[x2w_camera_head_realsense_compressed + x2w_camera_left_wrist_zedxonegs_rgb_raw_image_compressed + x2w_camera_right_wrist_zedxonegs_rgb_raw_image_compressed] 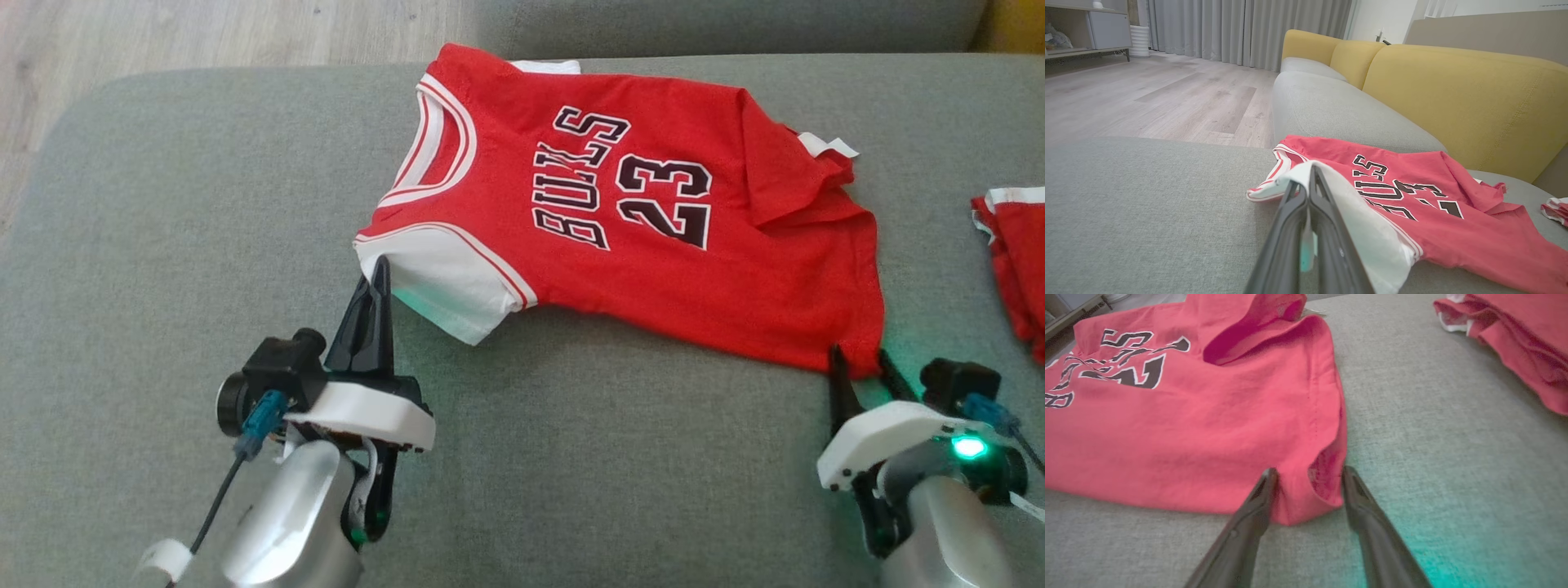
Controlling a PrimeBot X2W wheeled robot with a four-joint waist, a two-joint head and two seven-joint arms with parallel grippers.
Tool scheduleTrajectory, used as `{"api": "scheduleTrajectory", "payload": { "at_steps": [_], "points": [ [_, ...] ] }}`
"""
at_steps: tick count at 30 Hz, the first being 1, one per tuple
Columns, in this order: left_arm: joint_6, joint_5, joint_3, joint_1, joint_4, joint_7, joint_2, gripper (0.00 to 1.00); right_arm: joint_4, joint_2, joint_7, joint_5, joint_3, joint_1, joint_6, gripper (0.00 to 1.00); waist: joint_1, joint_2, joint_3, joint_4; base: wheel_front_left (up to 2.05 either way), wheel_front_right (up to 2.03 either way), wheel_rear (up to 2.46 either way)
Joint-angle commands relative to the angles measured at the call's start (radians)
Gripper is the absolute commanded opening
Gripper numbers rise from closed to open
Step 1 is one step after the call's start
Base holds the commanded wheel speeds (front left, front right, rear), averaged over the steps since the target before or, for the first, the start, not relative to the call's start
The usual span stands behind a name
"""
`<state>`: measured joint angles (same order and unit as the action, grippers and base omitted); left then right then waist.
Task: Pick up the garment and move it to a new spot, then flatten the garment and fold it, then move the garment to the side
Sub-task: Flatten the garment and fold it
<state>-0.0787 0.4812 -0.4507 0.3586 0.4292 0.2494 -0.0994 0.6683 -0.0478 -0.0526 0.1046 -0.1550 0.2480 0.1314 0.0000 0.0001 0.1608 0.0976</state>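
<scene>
Left hand [380, 274] pinches jersey [653, 269] sleeve; right hand [859, 356] straddles hem.

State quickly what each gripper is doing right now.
Left gripper: shut on the jersey, at its white sleeve.
Right gripper: open, fingers straddling the jersey's hem corner.

Home living room: grey-yellow sofa [1453, 94], long curtains [1241, 28], wood floor [1167, 98], cabinet [1106, 28]

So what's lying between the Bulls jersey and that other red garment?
Only bare grey cushion separates the jersey and the other red garment, as the head view shows.
</scene>
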Motion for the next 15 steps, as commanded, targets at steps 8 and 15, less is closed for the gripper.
{"api": "scheduleTrajectory", "payload": {
  "at_steps": [8, 15],
  "points": [
    [0.019, -0.004, 0.080, 0.003, -0.004, 0.012, -0.003, 0.00, 0.002, -0.002, -0.054, 0.059, 0.066, 0.045, -0.001, 0.00, 0.0000, -0.0001, -0.050, -0.010, 0.00, 0.00, 0.00],
    [0.063, 0.071, 0.149, 0.064, -0.034, 0.010, -0.009, 0.00, -0.165, -0.002, -0.100, 0.083, 0.102, 0.103, -0.001, 0.00, 0.0000, -0.0001, -0.122, -0.027, 0.00, 0.00, 0.00]
  ]
}}
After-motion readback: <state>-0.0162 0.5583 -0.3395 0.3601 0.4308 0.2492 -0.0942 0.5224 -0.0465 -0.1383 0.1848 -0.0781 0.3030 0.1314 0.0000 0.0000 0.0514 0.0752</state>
